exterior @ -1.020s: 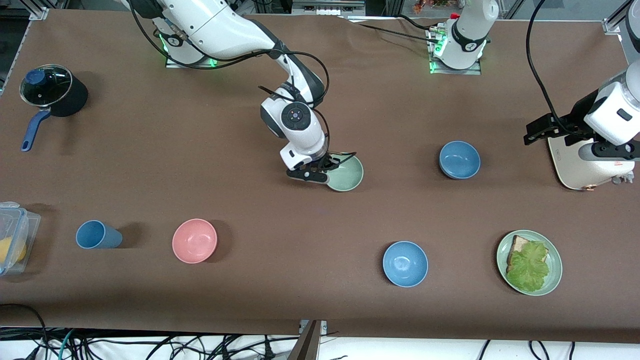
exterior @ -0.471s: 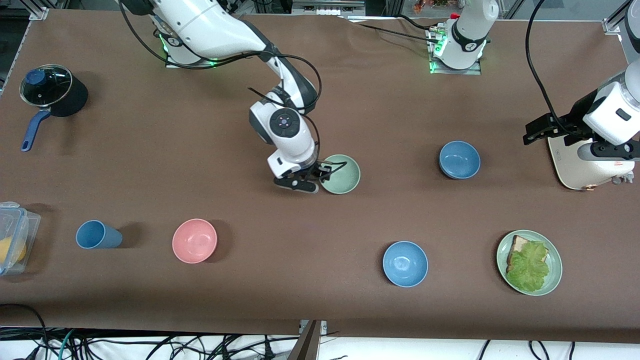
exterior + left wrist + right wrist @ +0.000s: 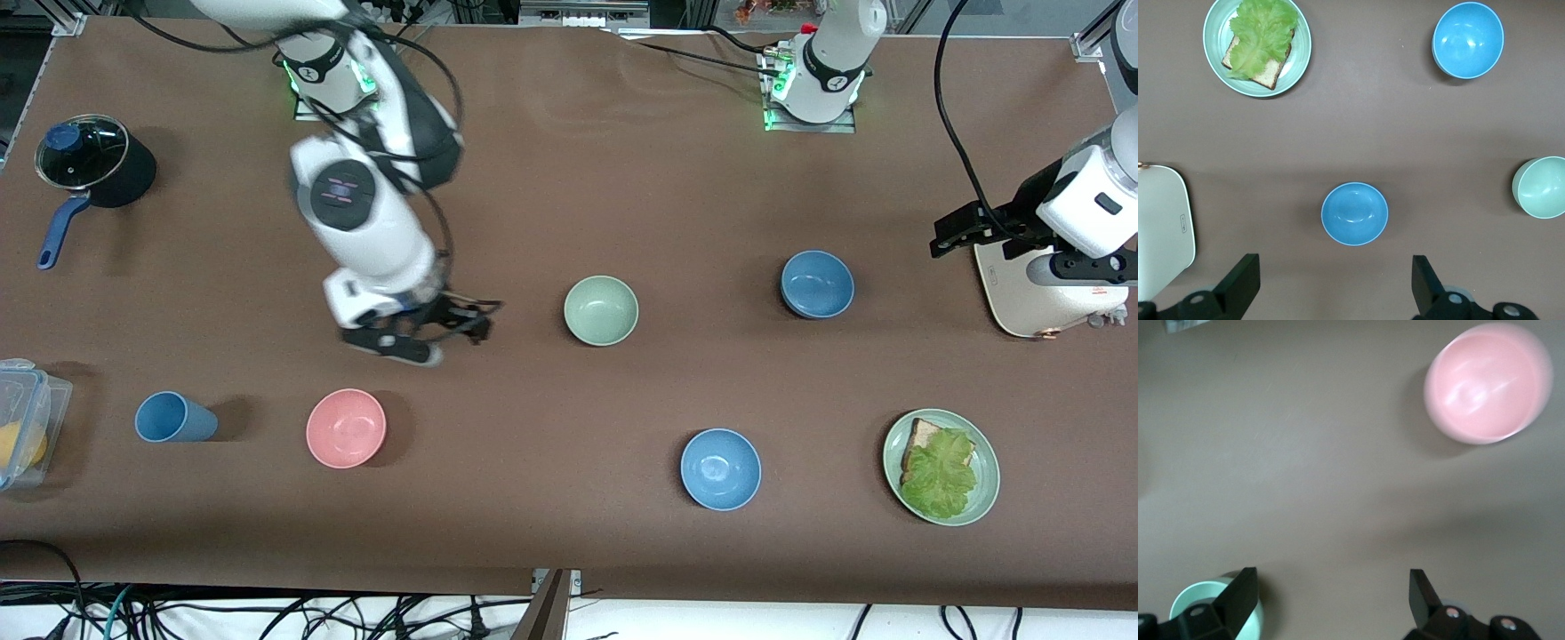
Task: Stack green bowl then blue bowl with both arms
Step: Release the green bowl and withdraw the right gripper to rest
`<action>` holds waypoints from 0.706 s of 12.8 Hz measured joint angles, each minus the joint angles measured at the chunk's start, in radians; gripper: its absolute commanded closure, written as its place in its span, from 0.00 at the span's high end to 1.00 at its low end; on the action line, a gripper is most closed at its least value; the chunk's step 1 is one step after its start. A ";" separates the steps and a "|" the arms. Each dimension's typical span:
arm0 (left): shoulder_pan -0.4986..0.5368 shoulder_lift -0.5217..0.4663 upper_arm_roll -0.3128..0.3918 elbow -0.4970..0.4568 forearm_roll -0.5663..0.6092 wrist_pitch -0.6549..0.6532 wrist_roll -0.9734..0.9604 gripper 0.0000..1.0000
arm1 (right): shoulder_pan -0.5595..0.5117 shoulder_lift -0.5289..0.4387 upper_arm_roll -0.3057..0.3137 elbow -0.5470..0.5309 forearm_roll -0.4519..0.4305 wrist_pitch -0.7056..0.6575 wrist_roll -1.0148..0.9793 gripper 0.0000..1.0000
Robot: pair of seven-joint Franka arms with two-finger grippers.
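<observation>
Robot lab: bolted arm bases (image 3: 813, 84), cables (image 3: 267, 613).

No text can be read; a small mark on the white appliance (image 3: 1165, 230) is perhaps a label.

**White Arms, Black Joints and Black Fingers**

Two arms are seen: the right arm (image 3: 364, 222) and the left arm (image 3: 1085, 209), both cased in smooth white shells with black rings at the joints. A dark round disc (faintly lit at its centre) is set into the right arm's wrist housing. Black cables are looped along both arms. Green lights are shown at both bases. The right gripper (image 3: 427, 342) and left gripper (image 3: 1331, 293) are black, with flat tapering fingers.
</observation>
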 measured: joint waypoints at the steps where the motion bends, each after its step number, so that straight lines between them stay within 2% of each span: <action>1: 0.000 0.001 0.000 0.000 0.000 0.000 0.000 1.00 | -0.036 -0.042 -0.005 0.000 0.017 -0.055 -0.051 1.00; 4: 0.000 0.009 0.000 0.000 0.000 0.000 0.000 1.00 | -0.135 -0.164 -0.046 -0.001 0.112 -0.235 -0.284 1.00; 7: 0.000 0.012 0.000 0.000 0.000 0.000 0.000 1.00 | -0.250 -0.255 -0.065 -0.006 0.130 -0.395 -0.441 1.00; 9: 0.000 0.013 0.000 0.000 0.000 0.000 0.000 1.00 | -0.289 -0.312 -0.065 -0.042 0.130 -0.419 -0.468 1.00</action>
